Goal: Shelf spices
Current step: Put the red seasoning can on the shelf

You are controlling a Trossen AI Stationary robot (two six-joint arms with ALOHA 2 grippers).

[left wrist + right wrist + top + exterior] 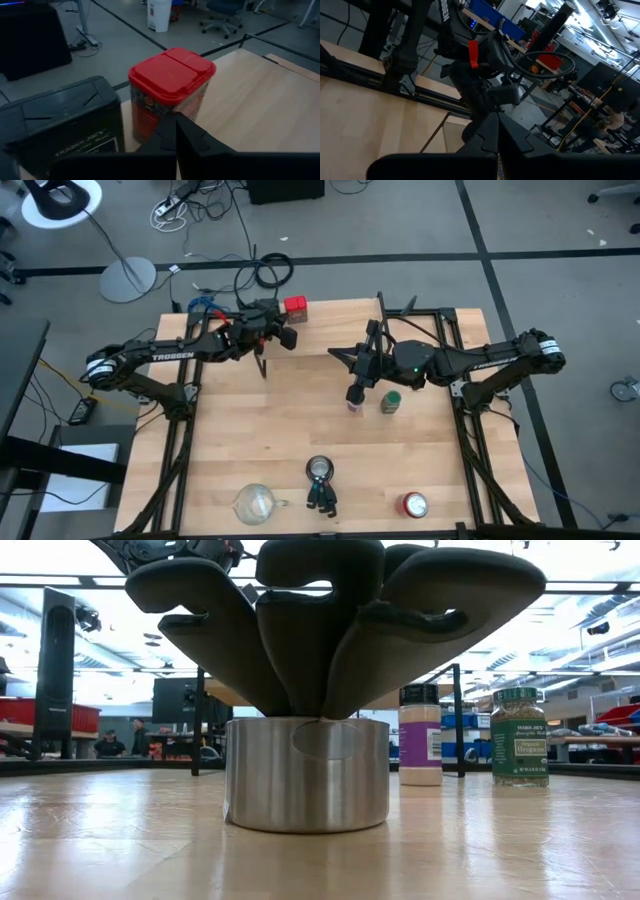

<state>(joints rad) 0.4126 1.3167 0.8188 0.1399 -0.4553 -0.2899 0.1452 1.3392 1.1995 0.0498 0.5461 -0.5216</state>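
Two tins [295, 306] at table's [250, 440] far edge, two jars [372, 402] side by side mid-table, cup [254, 503] & can [415, 504] near front.

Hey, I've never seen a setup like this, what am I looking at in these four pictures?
It is a two-armed robot at a wooden table. One picture looks straight down, one sits at tabletop level, and two come from cameras on the wrists. The left gripper is shut and empty, facing a red tin and a dark tin at the far edge. The right gripper is shut above a purple-labelled jar, beside a green jar. Nearer are a steel cup of dark utensils, a glass cup and a red can.
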